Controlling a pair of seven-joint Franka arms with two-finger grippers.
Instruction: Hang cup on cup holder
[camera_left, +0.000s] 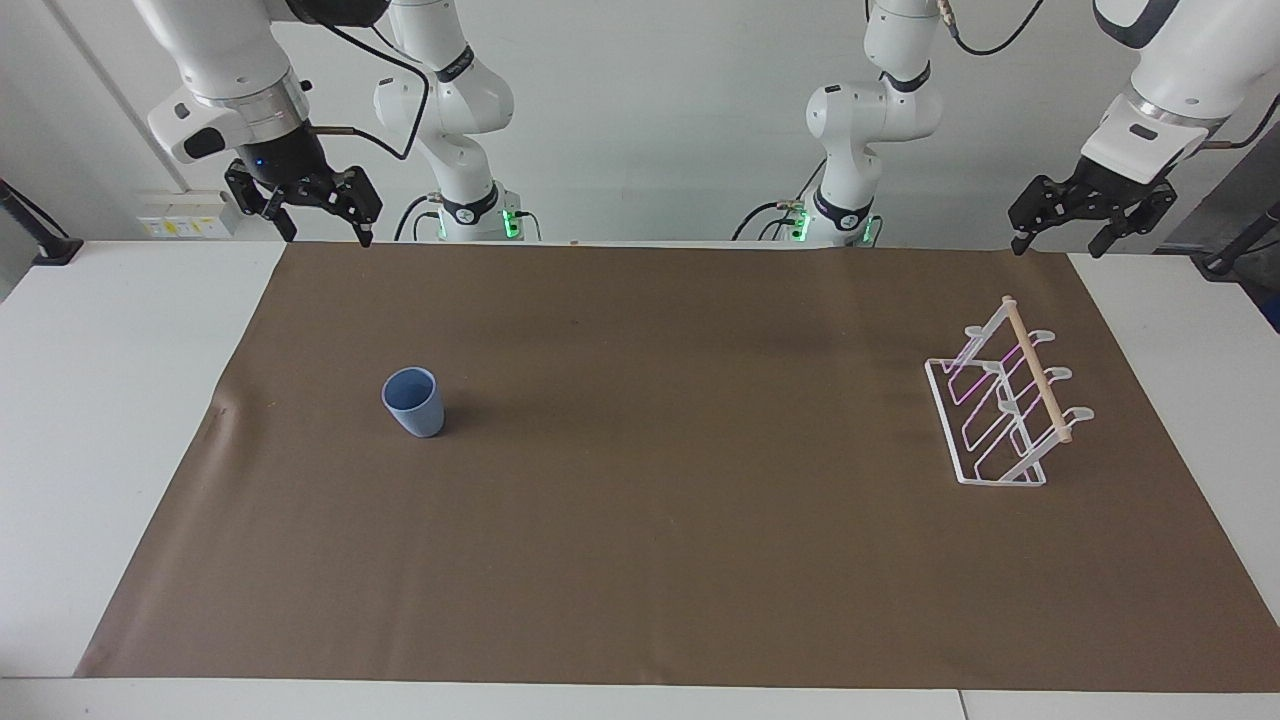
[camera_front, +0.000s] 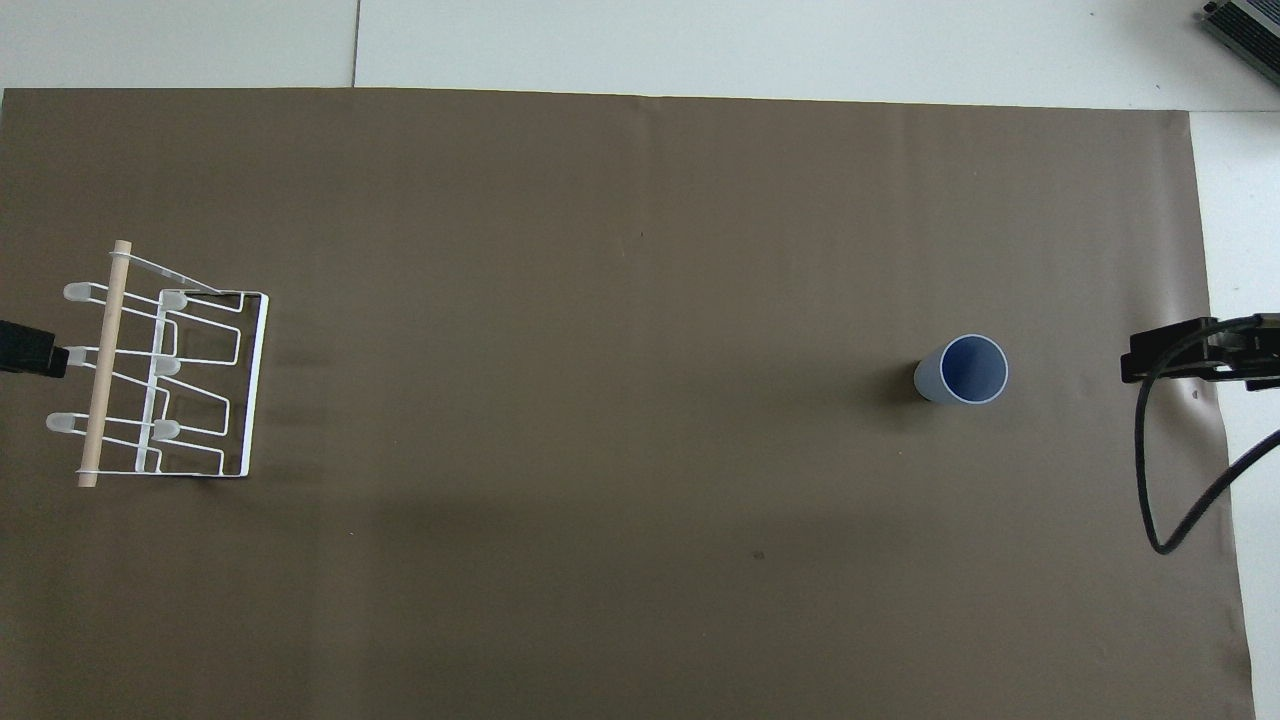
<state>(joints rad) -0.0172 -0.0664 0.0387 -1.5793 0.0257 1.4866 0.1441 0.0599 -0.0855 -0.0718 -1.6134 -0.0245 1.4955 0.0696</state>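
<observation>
The light-blue cup (camera_left: 413, 402) stands upright, mouth up, on the brown mat toward the right arm's end; it also shows in the overhead view (camera_front: 962, 370). The white wire cup holder (camera_left: 1005, 405) with its wooden dowel stands on the mat toward the left arm's end, and shows in the overhead view too (camera_front: 160, 385). Its prongs are bare. My right gripper (camera_left: 328, 232) is open and empty, raised over the mat's edge at the cup's end (camera_front: 1190, 358). My left gripper (camera_left: 1060, 245) (camera_front: 25, 348) is open and empty, raised over the mat's edge beside the holder.
The brown mat (camera_left: 640, 520) covers most of the white table (camera_left: 100, 420). A black cable (camera_front: 1150, 480) hangs from the right arm over the mat's edge. A grey box (camera_front: 1245, 30) sits at the table corner farthest from the robots.
</observation>
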